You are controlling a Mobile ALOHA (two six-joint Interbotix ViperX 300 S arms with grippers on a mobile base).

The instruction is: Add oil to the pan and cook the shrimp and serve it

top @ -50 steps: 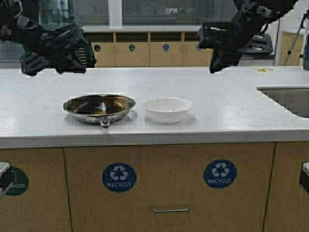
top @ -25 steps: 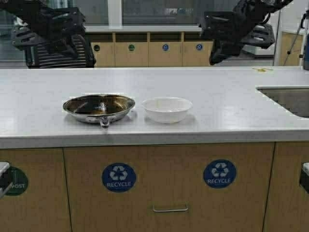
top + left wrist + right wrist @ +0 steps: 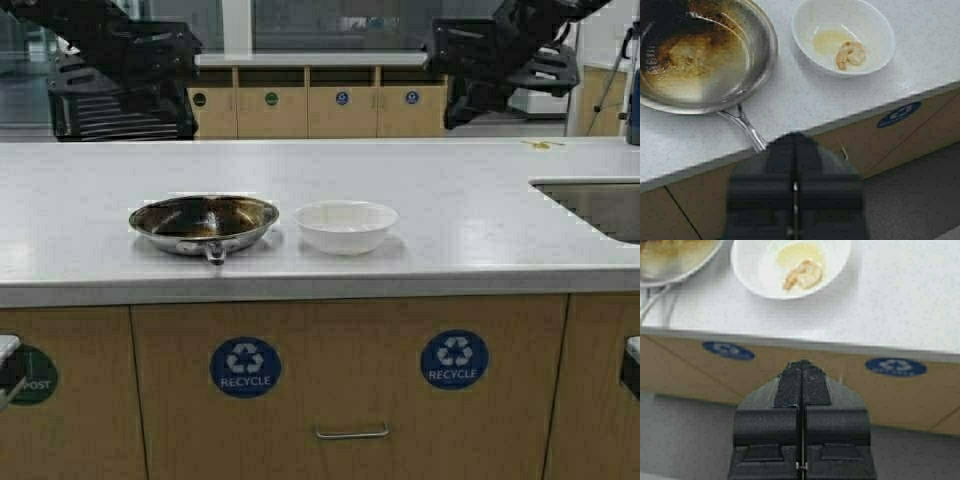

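Looking at the shrimp [image 3: 851, 54], I see it lying in the white bowl [image 3: 842, 37] with a little puddle of oil [image 3: 827, 40] beside it. The bowl sits just beside the pan [image 3: 695, 55] on the counter [image 3: 450, 200]. The pan has no food in it and is brown inside. I think the serving is done, so my job now is to park the arms safely.

My left gripper [image 3: 794, 165] is up high, back from the counter edge, with its fingers pressed together on nothing. My right gripper [image 3: 801, 385] is the same, shut tight and holding nothing. I want both arms to stay high and move slowly, so they never bump the bowl or the pan handle [image 3: 742, 125].
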